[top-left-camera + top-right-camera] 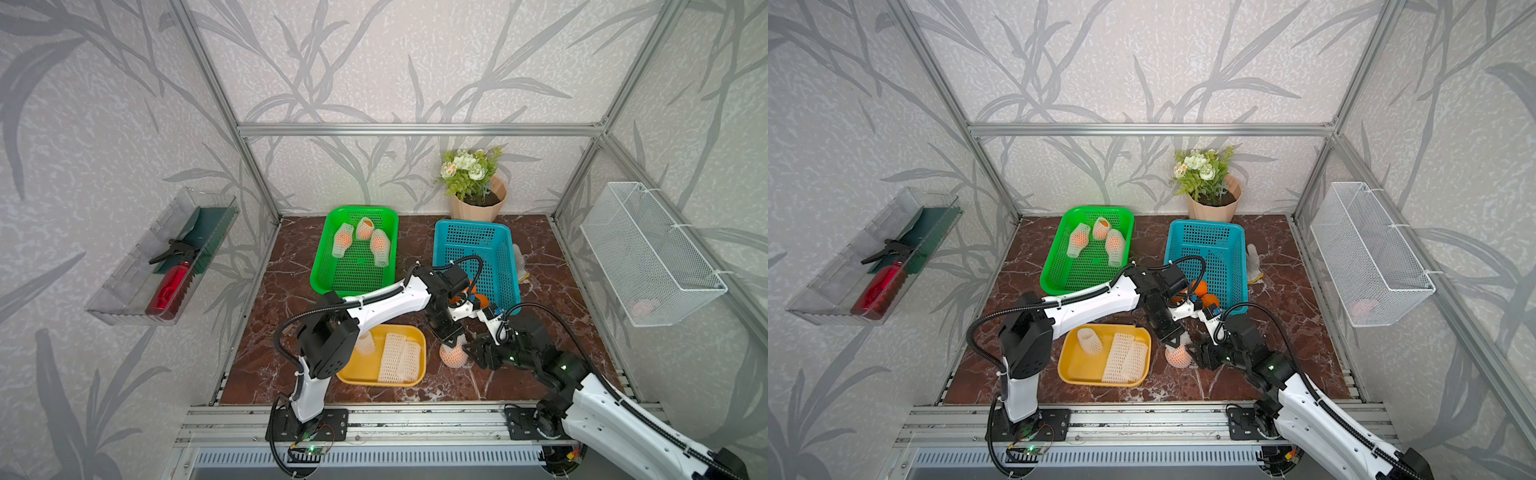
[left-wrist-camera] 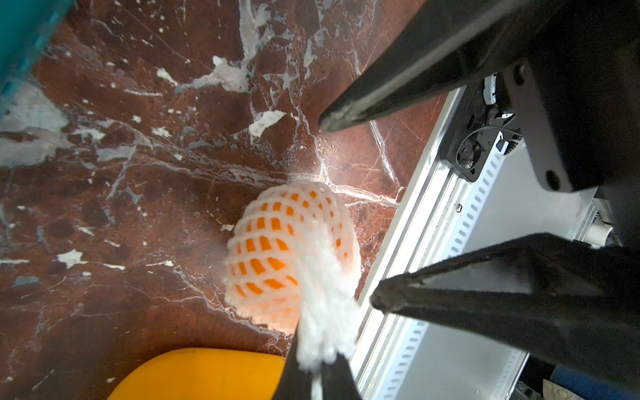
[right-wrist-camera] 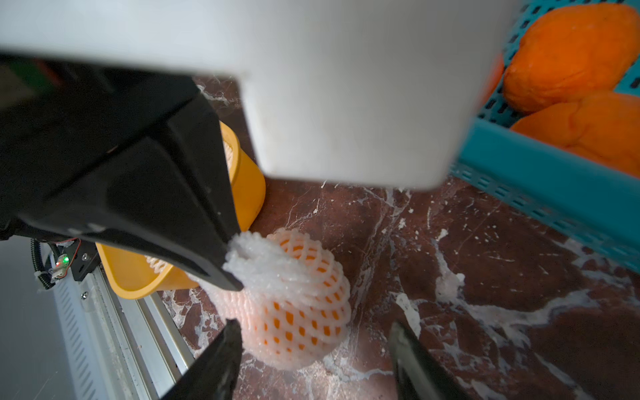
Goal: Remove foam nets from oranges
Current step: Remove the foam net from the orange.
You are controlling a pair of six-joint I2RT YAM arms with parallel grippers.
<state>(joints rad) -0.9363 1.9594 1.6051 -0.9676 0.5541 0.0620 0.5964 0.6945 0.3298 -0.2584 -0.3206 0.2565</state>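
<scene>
Near the table's front edge, beside yellow tray: left gripper pinched tight on bunched end of foam net sheathing orange; right gripper spread wide, flanking it, gripping nothing.

Bright, even, diffuse light in both top views; shadows on the red-brown marbled surface are faint, and corners stretch wide-angle. Wrist views soften close up: the white arm casing is blurred.

Flower pot stands at the back, just behind the blue basket. Red spray bottle lies in the clear wall tray. White wire basket hangs opposite.
</scene>
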